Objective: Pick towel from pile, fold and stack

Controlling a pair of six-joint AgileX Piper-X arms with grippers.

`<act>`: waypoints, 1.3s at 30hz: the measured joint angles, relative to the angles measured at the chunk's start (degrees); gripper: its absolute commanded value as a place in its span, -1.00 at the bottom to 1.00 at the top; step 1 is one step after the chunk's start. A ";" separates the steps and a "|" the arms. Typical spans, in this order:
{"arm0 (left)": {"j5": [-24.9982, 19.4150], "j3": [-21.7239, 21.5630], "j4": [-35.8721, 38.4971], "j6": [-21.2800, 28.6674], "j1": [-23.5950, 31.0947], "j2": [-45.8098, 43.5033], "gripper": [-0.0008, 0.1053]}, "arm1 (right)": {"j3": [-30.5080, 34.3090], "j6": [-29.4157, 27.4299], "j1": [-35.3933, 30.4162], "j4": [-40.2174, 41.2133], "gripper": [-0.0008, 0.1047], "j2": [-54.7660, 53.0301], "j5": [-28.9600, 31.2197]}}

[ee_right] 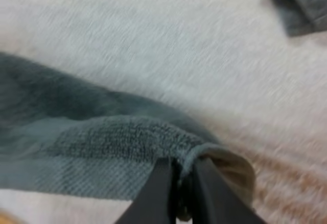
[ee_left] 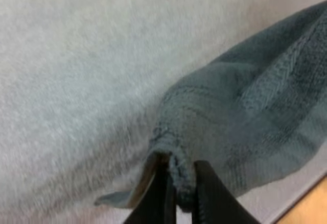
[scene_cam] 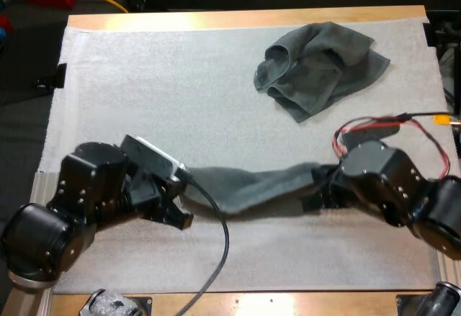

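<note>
Grey-green towel [scene_cam: 252, 186] is stretched in a long narrow band btwn both grippers, across the near-centre of the white mat [scene_cam: 144, 93], sagging slightly mid-span. Can't tell if it touches the mat.

L gripper [scene_cam: 184, 186] pinches the towel's left end. In the left wrist view, the L gripper [ee_left: 181, 196] has its black fingers [ee_left: 161, 198] clamped on a bunched edge of the towel [ee_left: 245, 112] from both sides.

R gripper [scene_cam: 322, 186] grips the opposite end. In the right wrist view, the R gripper [ee_right: 184, 193] has its fingers [ee_right: 209, 193] squeezed on a rolled hem of the towel [ee_right: 102, 147].

2nd towel [scene_cam: 317, 64] lies crumpled at the far right of the mat, well apart from the stretched one, and its edge [ee_right: 301, 4] shows beyond the held end. Wood table [scene_cam: 245, 19] shows along the mat's far side.
</note>
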 measured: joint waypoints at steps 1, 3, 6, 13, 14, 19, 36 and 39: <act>-1.15 0.00 0.65 -0.60 -1.14 -0.04 -0.98 | 0.00 0.69 1.24 0.60 -0.95 -0.30 0.18; -3.60 0.00 2.72 -1.89 -3.92 -0.13 -0.98 | -0.06 1.92 3.40 2.63 -0.95 -0.54 0.78; -8.72 0.00 5.99 -3.78 -7.56 -0.81 -0.98 | -0.09 4.09 6.86 6.04 -0.95 -0.65 2.89; -12.15 0.01 10.84 -9.21 -15.14 -3.81 -0.98 | -0.09 10.29 15.31 10.34 -0.95 -0.65 6.53; -12.45 0.30 11.00 -9.50 -15.97 -4.04 -0.98 | -0.09 11.04 16.27 11.27 -0.95 -0.65 7.39; -12.94 4.41 10.30 -9.93 -17.55 -3.84 -0.98 | -0.09 13.72 18.64 14.48 -0.95 -0.77 12.22; -13.61 8.10 -0.40 -3.01 -9.27 8.72 -0.98 | 9.38 9.83 5.62 1.60 -0.96 1.49 10.49; -11.60 8.10 -2.29 -1.15 -6.13 11.31 -0.98 | 10.09 7.95 -0.57 -2.43 -0.96 2.98 5.11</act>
